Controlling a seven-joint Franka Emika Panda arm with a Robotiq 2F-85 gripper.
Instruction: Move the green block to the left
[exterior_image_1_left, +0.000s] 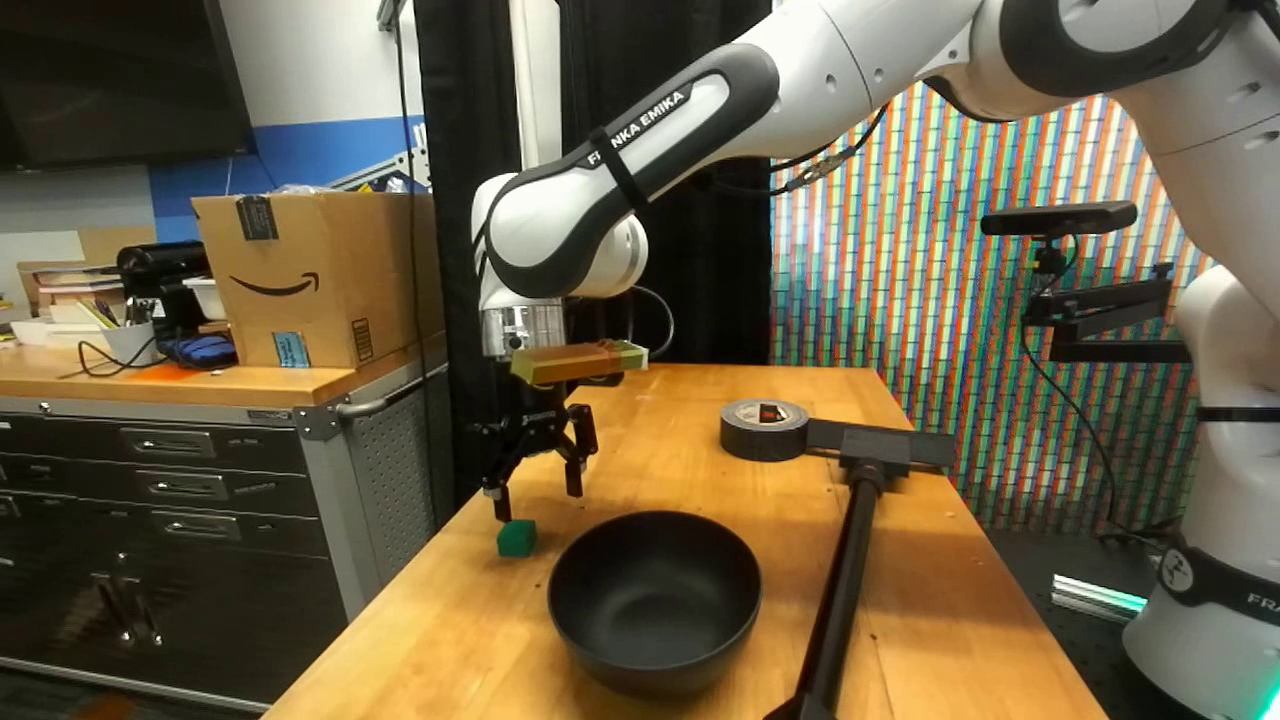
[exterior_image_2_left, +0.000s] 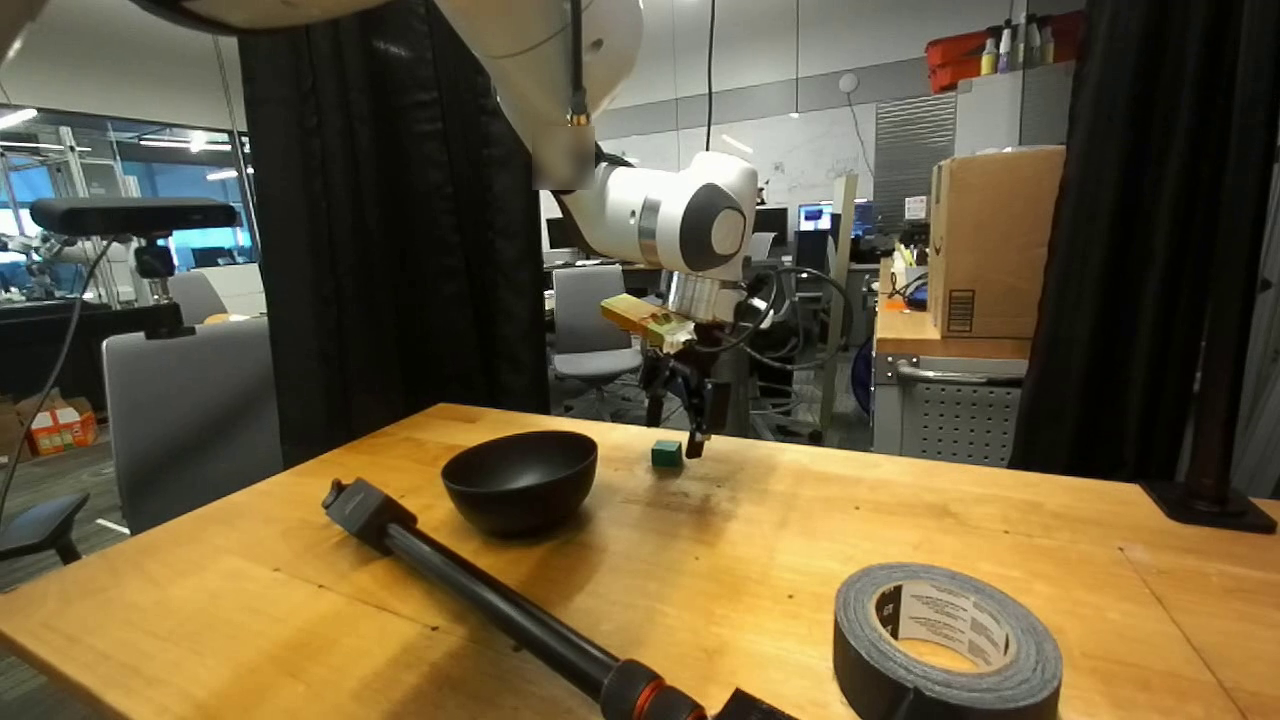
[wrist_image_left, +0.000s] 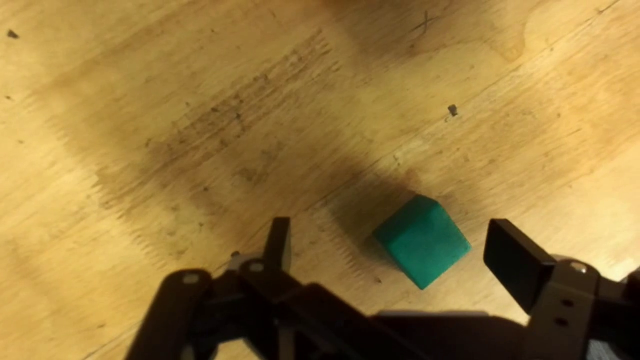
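Observation:
The green block (exterior_image_1_left: 517, 540) is a small cube resting on the wooden table, beside the black bowl; it also shows in an exterior view (exterior_image_2_left: 666, 455). In the wrist view the green block (wrist_image_left: 424, 242) lies between the two fingers, nearer the right one, turned with a corner toward each finger. My gripper (exterior_image_1_left: 538, 493) is open and points down, just above the block; it also shows in an exterior view (exterior_image_2_left: 675, 432). In the wrist view the gripper (wrist_image_left: 392, 240) has a wide gap, with neither finger seen touching the block.
A black bowl (exterior_image_1_left: 655, 590) stands near the block, also visible in an exterior view (exterior_image_2_left: 522, 495). A black pole-like tool (exterior_image_1_left: 845, 590) lies across the table. A roll of grey tape (exterior_image_1_left: 763, 440) lies by its end. The table edge is close behind the block.

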